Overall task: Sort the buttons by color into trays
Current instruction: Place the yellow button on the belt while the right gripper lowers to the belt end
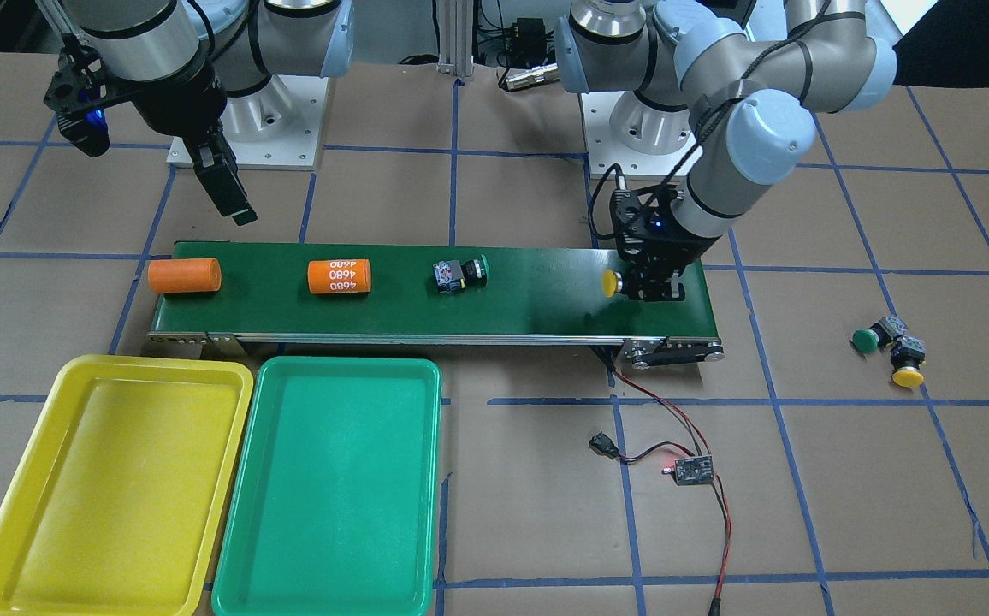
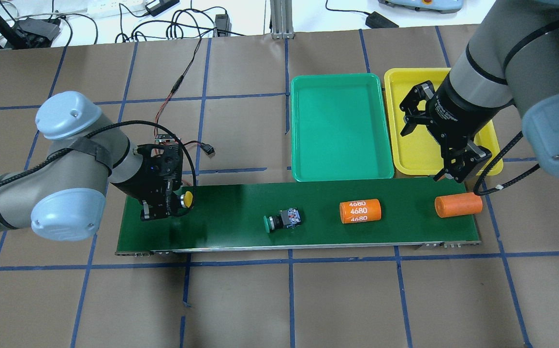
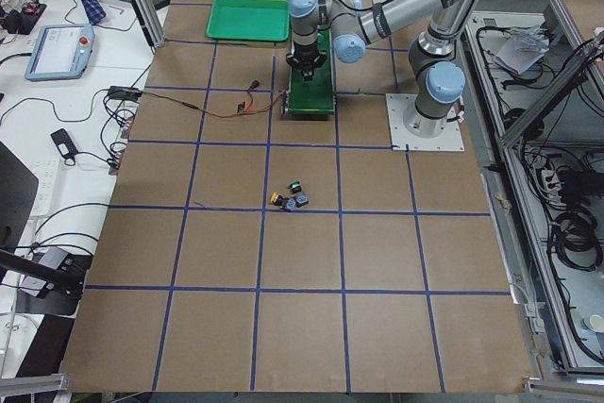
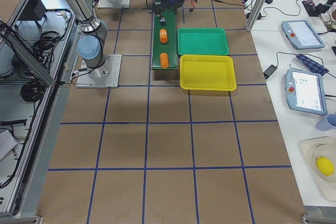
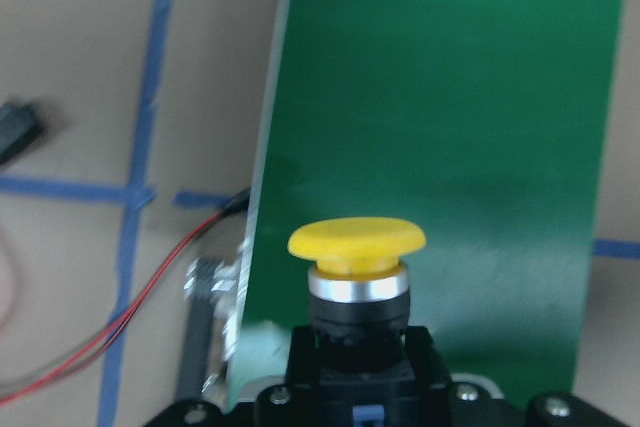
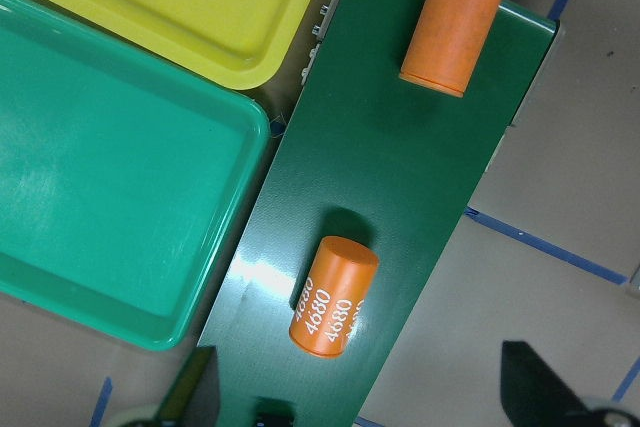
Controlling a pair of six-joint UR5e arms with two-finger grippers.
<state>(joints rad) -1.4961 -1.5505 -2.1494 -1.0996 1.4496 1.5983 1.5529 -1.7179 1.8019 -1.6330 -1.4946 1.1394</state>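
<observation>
My left gripper (image 1: 650, 285) is shut on a yellow button (image 1: 610, 282) lying sideways just over one end of the belt; the left wrist view shows its cap (image 5: 357, 243) pointing away. A green button (image 2: 282, 220) lies on its side mid-belt. Another green button (image 1: 867, 340) and a yellow one (image 1: 907, 375) lie together on the table beyond the belt's end. The yellow tray (image 1: 109, 479) and green tray (image 1: 332, 488) sit side by side, with nothing in them. My right gripper (image 2: 463, 168) hangs open above the belt's other end, holding nothing.
The dark-green conveyor belt (image 1: 546, 304) carries a plain orange cylinder (image 1: 184, 275) and one marked 4680 (image 1: 339, 276). A small circuit board (image 1: 687, 469) with red and black wires lies on the table by the belt's end.
</observation>
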